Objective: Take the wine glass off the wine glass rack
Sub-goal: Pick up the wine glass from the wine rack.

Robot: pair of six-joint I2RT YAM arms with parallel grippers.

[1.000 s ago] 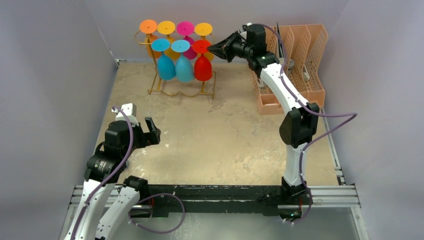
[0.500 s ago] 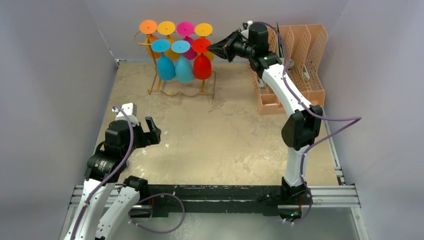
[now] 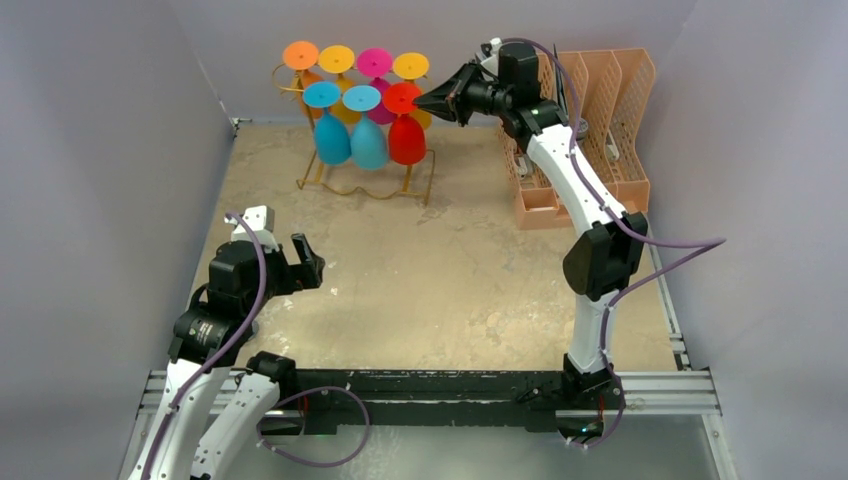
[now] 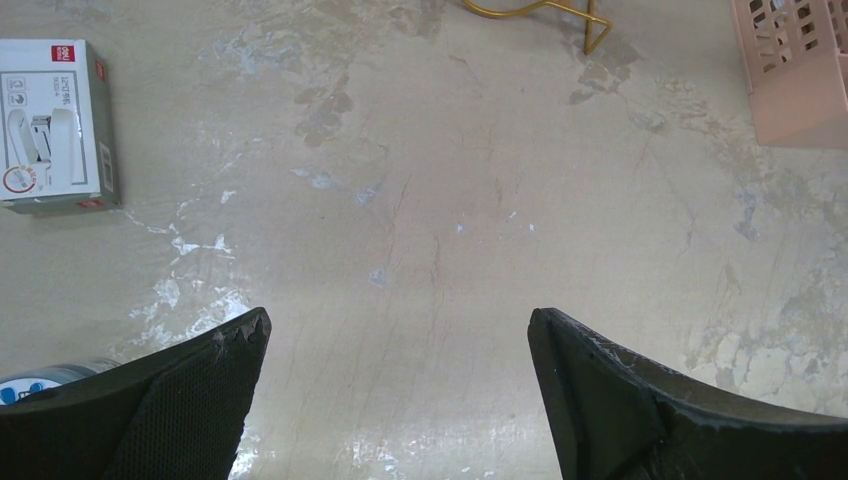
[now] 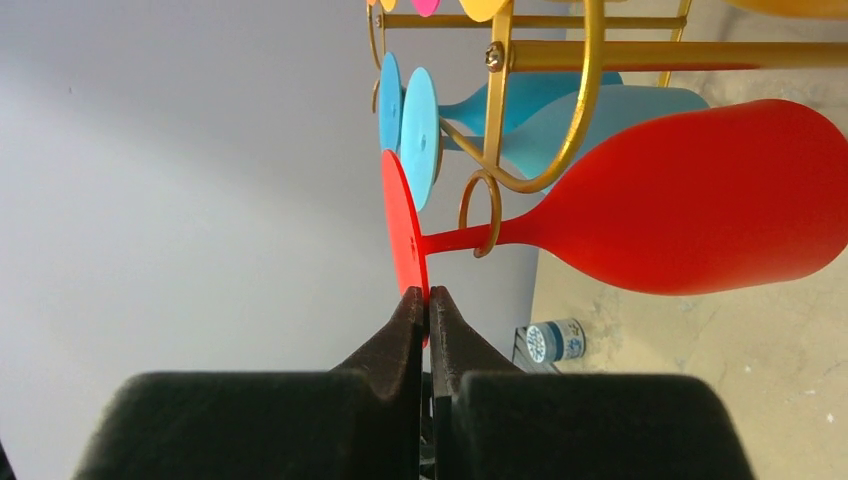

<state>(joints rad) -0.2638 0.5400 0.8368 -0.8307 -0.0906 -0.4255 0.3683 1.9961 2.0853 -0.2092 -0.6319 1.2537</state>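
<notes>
The gold wire wine glass rack [image 3: 352, 185] stands at the back of the table with several coloured glasses hanging upside down. The red wine glass [image 3: 406, 135] hangs at the right end of the front rail; in the right wrist view its stem passes through a gold loop [image 5: 480, 213]. My right gripper [image 3: 420, 100] is shut on the edge of the red glass's flat foot [image 5: 405, 230], pinched between the fingertips [image 5: 412, 305]. My left gripper [image 4: 400, 325] is open and empty, well above the bare tabletop at the near left [image 3: 300, 262].
A peach plastic lattice file organiser [image 3: 600, 130] stands at the back right beside my right arm. A small white box [image 4: 55, 125] lies on the table at the left. Two blue glasses [image 3: 350, 138] hang next to the red one. Grey walls enclose the table.
The rack and its glasses have shifted slightly to the right and turned a little while my right gripper holds the red glass's foot. The left arm has not moved.
</notes>
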